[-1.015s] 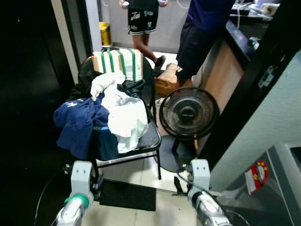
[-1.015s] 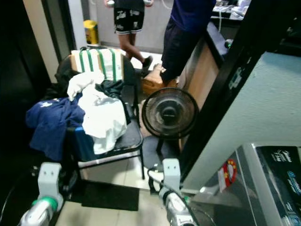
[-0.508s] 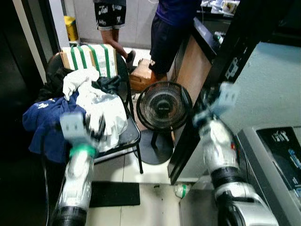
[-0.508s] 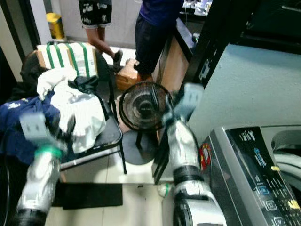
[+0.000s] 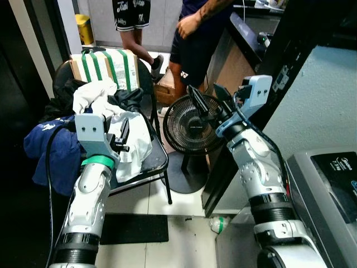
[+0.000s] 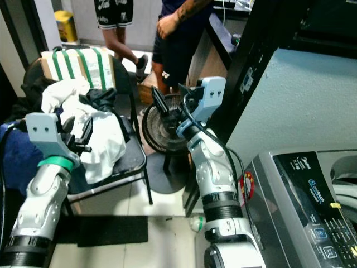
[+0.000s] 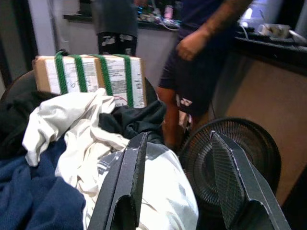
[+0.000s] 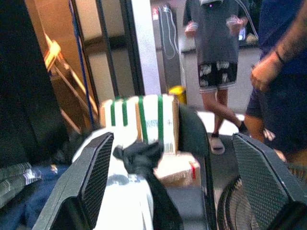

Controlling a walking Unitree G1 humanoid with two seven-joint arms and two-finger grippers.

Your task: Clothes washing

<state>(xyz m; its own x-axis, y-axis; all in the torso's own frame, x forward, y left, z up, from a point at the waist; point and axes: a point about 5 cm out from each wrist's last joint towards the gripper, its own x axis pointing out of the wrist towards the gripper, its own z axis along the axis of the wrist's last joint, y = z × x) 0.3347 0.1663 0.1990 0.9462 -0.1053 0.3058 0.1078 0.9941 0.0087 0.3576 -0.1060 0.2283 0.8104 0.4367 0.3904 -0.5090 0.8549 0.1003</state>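
- In the near foreground, the left gripper [image 5: 124, 137] is raised at the edge of the black metal folding chair [image 5: 159, 162], its two black fingers spread apart and empty — a stance suited, by judgement, to reaching into the laundry.
- Just beyond it, the crumpled white garment [image 5: 134, 139] drapes over the seat's front edge, with the dark blue garment [image 5: 53, 148] hanging off the robot's left side; this pile is the washing to be collected, and its overhang offers free edges to pinch.
- At the robot's right, the right gripper [image 5: 205, 101] is held high with fingers apart and empty, in front of the round black floor fan [image 5: 192, 125].
- The grey top-loading washing machine [image 5: 329, 190] occupies the near right corner — little floor lies open between chair and fan.
- Farther back, a cardboard box bound with green straps [image 5: 106, 64] leans on the chair back.
- Beyond, two standing people [image 5: 192, 33] close off the far passage.
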